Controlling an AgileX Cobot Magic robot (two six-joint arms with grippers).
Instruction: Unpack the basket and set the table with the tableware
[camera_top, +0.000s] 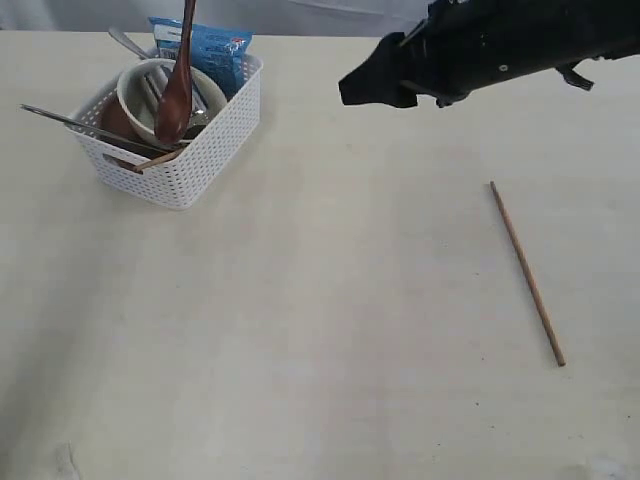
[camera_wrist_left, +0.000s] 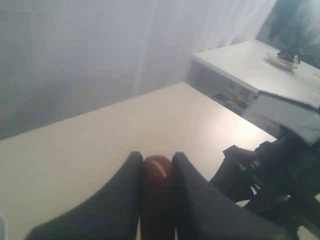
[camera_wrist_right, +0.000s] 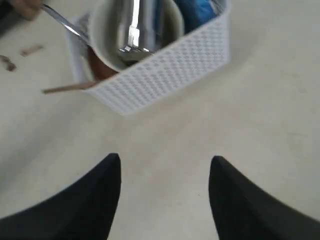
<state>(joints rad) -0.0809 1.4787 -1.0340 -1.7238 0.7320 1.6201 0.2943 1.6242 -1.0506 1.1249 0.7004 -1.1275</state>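
So, the white basket (camera_top: 215, 135) sits on the table (camera_top: 330, 340), at the left of the exterior view. It holds a cream bowl (camera_top: 125, 100) with a steel cup (camera_wrist_right: 131, 25) inside, a blue packet (camera_top: 215, 50) behind, and one chopstick (camera_top: 160, 158) poking over the rim. A dark red spoon (camera_top: 176, 90) hangs upright over the bowl, its handle end clamped in the left jaws. A second chopstick (camera_top: 527, 272) lies flat on the table, well apart on the right. The right arm (camera_top: 480, 45) hovers above the table, the right jaws apart, empty and facing the basket.
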